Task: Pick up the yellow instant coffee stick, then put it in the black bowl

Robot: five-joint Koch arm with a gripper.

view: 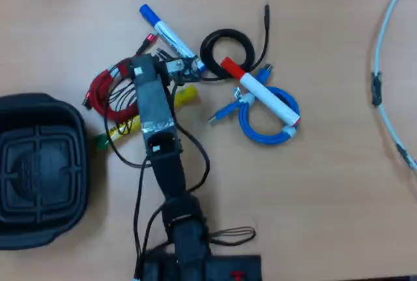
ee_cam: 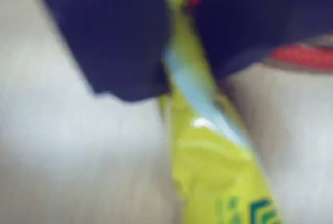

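1. End effector: in the wrist view, 2 dark jaws flank the yellow instant coffee stick, 1 on each side and pressed to it; clamped on the stick. View is blurred.
2. Overhead view: the stick lies aslant under the arm, toward the left edge of the tabletop; yellow end shows right of the arm, green end left.
3. Black bowl sits at the left edge, just beside the stick's green end; I cannot tell if they touch.
4. Red cable coil lies beside the arm.
5. Blue-capped marker, red-capped marker, black cable coil and blue cable coil lie nearer the far edge.
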